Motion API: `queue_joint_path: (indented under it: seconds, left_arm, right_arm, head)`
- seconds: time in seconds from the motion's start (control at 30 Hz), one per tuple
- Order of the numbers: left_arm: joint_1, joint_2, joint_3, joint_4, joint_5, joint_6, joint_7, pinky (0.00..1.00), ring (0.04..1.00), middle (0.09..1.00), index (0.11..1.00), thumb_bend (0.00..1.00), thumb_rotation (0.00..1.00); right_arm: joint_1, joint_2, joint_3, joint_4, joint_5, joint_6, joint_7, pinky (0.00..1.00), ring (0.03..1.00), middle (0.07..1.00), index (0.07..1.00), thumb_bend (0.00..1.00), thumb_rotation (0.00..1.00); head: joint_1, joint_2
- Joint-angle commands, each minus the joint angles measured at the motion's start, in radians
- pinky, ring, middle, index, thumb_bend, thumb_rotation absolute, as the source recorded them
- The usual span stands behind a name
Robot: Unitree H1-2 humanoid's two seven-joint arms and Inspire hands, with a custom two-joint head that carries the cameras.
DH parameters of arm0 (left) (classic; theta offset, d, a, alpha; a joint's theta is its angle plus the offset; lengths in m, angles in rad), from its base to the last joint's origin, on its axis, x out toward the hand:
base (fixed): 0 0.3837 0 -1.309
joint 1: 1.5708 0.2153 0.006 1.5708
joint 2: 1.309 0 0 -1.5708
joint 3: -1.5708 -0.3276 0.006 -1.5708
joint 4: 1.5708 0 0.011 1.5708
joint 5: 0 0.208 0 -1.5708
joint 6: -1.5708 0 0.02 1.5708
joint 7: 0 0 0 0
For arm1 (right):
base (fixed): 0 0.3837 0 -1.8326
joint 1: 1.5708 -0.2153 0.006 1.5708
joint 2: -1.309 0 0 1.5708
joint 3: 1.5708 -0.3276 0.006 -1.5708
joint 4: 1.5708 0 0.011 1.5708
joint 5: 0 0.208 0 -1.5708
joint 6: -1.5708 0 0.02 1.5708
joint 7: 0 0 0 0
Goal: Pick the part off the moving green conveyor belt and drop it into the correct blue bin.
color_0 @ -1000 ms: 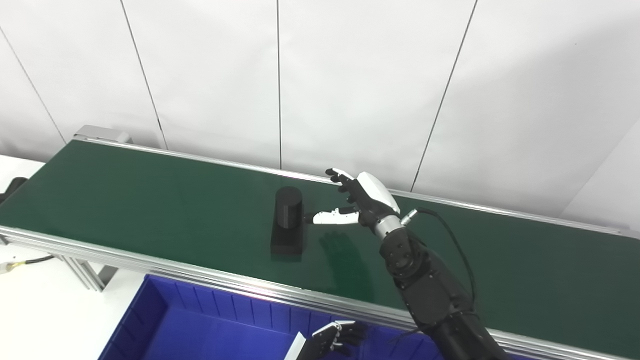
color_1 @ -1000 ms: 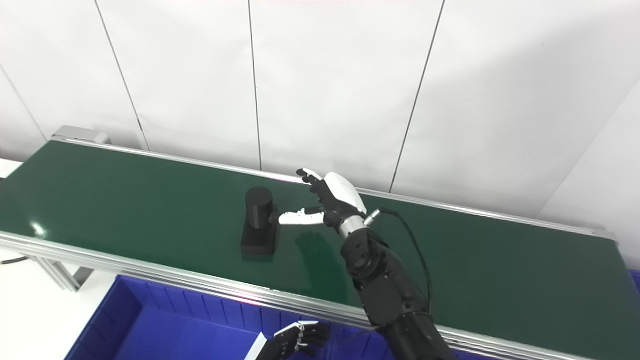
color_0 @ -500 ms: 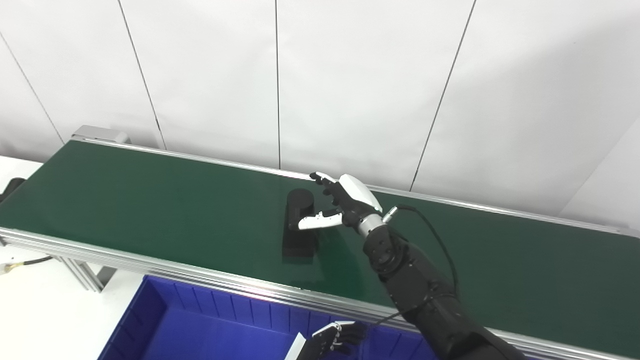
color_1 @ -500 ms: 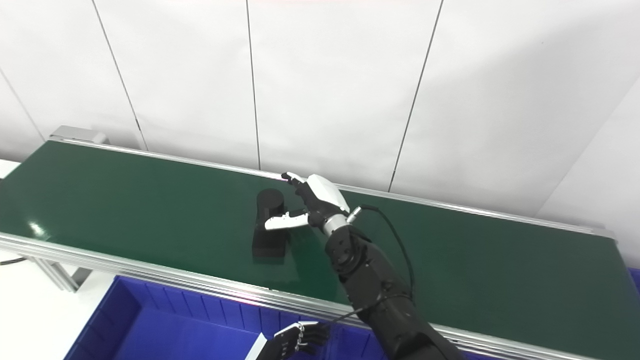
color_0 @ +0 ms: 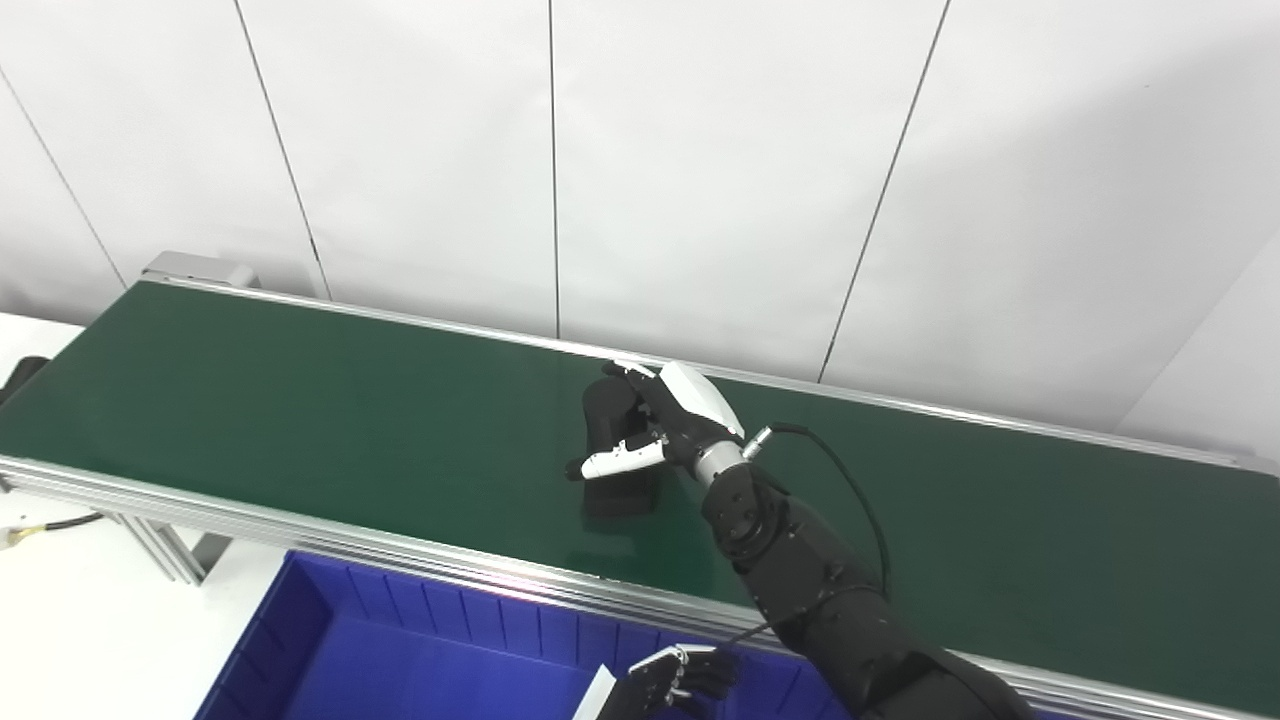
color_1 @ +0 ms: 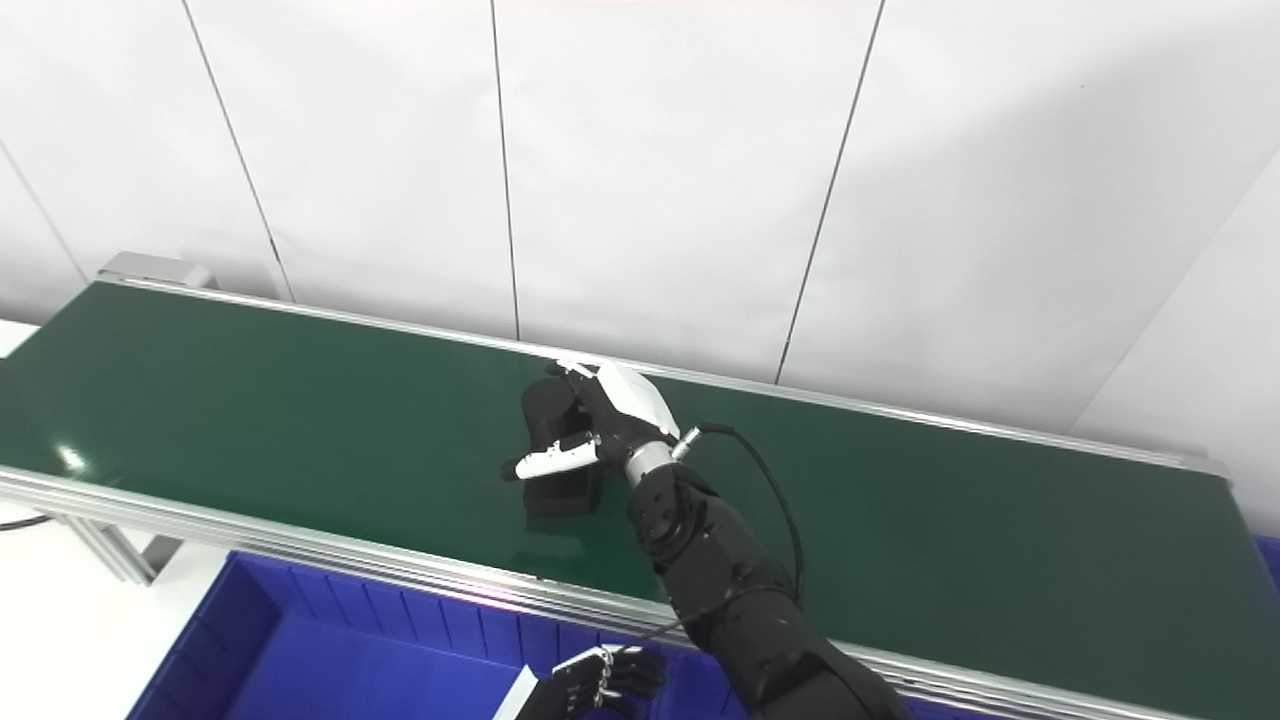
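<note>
The black part (color_0: pixel 612 492), a cylinder on a square base, stands on the green conveyor belt (color_0: pixel 300 400) near its middle. My right hand (color_0: pixel 680 420) is wrapped round the cylinder: its fingers (color_1: pixel 575 378) curl behind the top and the white thumb (color_0: pixel 620 460) lies across the front. The part's base rests on the belt. Low at the picture's bottom edge, my left hand (color_0: pixel 672 682) hangs over the blue bin (color_0: pixel 400 660) with its fingers loosely bent and nothing in it.
Aluminium rails (color_0: pixel 300 535) edge the belt front and back. A white panelled wall (color_0: pixel 700 180) rises right behind it. A black cable (color_0: pixel 845 485) loops from my right wrist. A white table (color_0: pixel 80 620) lies at the lower left.
The part has ridden the belt to the right. My right hand moved left to meet it and closed round the cylinder, thumb now across its front. The left hand has stayed put.
</note>
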State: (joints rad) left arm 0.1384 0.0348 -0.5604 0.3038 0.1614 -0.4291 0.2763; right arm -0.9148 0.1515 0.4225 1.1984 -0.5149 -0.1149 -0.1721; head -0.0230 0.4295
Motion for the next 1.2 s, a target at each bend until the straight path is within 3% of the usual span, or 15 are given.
queue_joint_path:
  seconds: [0.0, 0.07, 0.23, 0.3, 0.37, 0.57, 0.67, 0.77, 0.93, 1.03, 1.1, 1.17]
  left_arm:
    - [-0.009, -0.018, -0.013, -0.032, -0.006, -0.041, 0.013, 0.6, 0.68, 0.707, 0.703, 0.89, 1.0]
    - [-0.007, -0.02, -0.01, -0.033, -0.008, -0.041, 0.01, 0.61, 0.686, 0.712, 0.707, 0.9, 1.0]
    - [-0.01, -0.02, 0.0, -0.027, -0.014, -0.041, -0.002, 0.64, 0.715, 0.733, 0.724, 0.9, 1.0]
    - [-0.013, -0.02, 0.004, -0.023, -0.021, -0.041, -0.008, 0.64, 0.717, 0.736, 0.725, 0.89, 1.0]
    - [-0.015, -0.02, 0.009, -0.019, -0.026, -0.041, -0.01, 0.64, 0.719, 0.734, 0.721, 0.9, 1.0]
    - [-0.017, -0.011, 0.02, -0.021, -0.023, -0.041, -0.009, 0.67, 0.725, 0.735, 0.729, 0.9, 1.0]
    - [-0.022, -0.006, 0.023, -0.026, -0.017, -0.041, 0.002, 0.64, 0.71, 0.725, 0.724, 0.88, 1.0]
    - [-0.02, -0.004, 0.031, -0.035, -0.021, -0.041, -0.006, 0.64, 0.71, 0.726, 0.724, 0.9, 1.0]
    - [-0.017, 0.009, 0.045, -0.053, -0.03, -0.041, -0.027, 0.67, 0.737, 0.747, 0.747, 0.89, 1.0]
    - [-0.006, 0.014, 0.061, -0.076, -0.058, -0.041, -0.064, 0.72, 0.772, 0.765, 0.764, 0.92, 1.0]
    - [-0.004, 0.024, 0.068, -0.094, -0.048, -0.041, -0.071, 0.75, 0.795, 0.782, 0.783, 0.92, 1.0]
    - [-0.001, 0.028, 0.078, -0.107, -0.046, -0.041, -0.076, 0.77, 0.8, 0.787, 0.793, 0.91, 1.0]
  right_arm:
    - [-0.042, 0.021, -0.01, 0.003, 0.009, -0.065, -0.068, 0.46, 0.545, 0.565, 0.78, 0.59, 0.04]
    - [-0.036, 0.023, -0.013, 0.014, 0.01, -0.075, -0.113, 0.4, 0.495, 0.503, 0.676, 0.55, 0.01]
    - [-0.029, 0.022, -0.026, 0.035, 0.022, -0.104, -0.195, 0.32, 0.422, 0.439, 0.536, 0.51, 0.0]
    - [-0.027, 0.02, -0.028, 0.04, 0.022, -0.112, -0.223, 0.29, 0.377, 0.422, 0.531, 0.51, 0.0]
    - [-0.026, 0.019, -0.027, 0.044, 0.02, -0.109, -0.244, 0.24, 0.306, 0.466, 0.496, 0.52, 0.0]
    - [-0.01, 0.009, -0.034, 0.031, 0.026, -0.121, -0.295, 0.26, 0.335, 0.479, 0.49, 0.52, 0.0]
    - [0.005, 0.002, -0.042, 0.016, 0.03, -0.143, -0.325, 0.21, 0.274, 0.474, 0.489, 0.52, 0.0]
    - [0.023, -0.007, -0.049, -0.011, 0.03, -0.16, -0.344, 0.24, 0.319, 0.477, 0.489, 0.52, 0.0]
    - [0.119, -0.044, -0.064, -0.226, 0.022, -0.123, -0.321, 0.25, 0.339, 0.479, 0.49, 0.52, 0.0]
    - [0.202, -0.071, -0.082, -0.424, 0.028, -0.064, -0.267, 0.26, 0.342, 0.479, 0.491, 0.52, 0.0]
    - [0.259, -0.088, -0.097, -0.562, 0.028, -0.028, -0.233, 0.19, 0.272, 0.473, 0.49, 0.52, 0.0]
    - [0.3, -0.104, -0.106, -0.663, 0.018, -0.008, -0.21, 0.23, 0.316, 0.477, 0.49, 0.52, 0.0]
  head:
    - [0.0, 0.0]
    - [-0.003, 0.0]
    - [-0.01, -0.001]
    - [-0.013, -0.003]
    - [-0.016, -0.004]
    - [-0.029, -0.003]
    - [-0.038, 0.001]
    - [-0.049, 0.009]
    - [-0.084, 0.047]
    - [-0.106, 0.077]
    - [-0.121, 0.099]
    - [-0.125, 0.107]
